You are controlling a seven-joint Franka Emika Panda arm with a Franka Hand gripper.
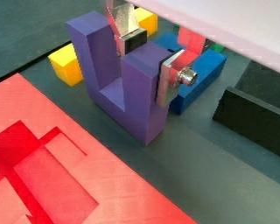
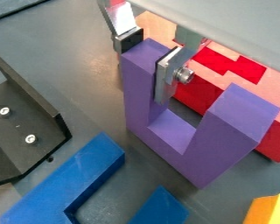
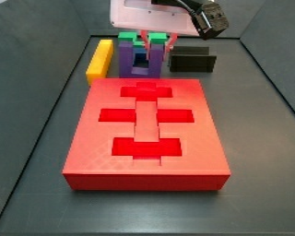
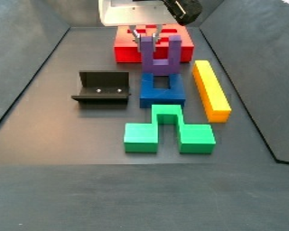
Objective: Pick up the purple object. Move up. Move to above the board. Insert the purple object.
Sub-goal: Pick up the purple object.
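The claw (image 1: 146, 54) is down at the back of the bench (image 3: 254, 111), its silver plates straddling one prong of the purple object (image 1: 122, 79) — whether the dark pads are actually pressing on it, I cannot tell from these views. In a wrist view the finger (image 2: 171, 73) lies flat against the prong's side, the other plate behind it. The purple object (image 2: 189, 122) stands upright, prongs up, base on the bench, just beside the board (image 3: 145, 132) with the blue notched block (image 4: 162, 87) on its other side. It looks rigid and matte, probably light, not slippery; square flat faces — a prong is the sensible place to pinch, low enough that it won't swing. The board is a thick red slab with darker cross and bar recesses. Beyond sit a yellow bar (image 4: 211, 88), a green block (image 4: 166, 129) and the dark L-shaped fixture (image 4: 102, 88).
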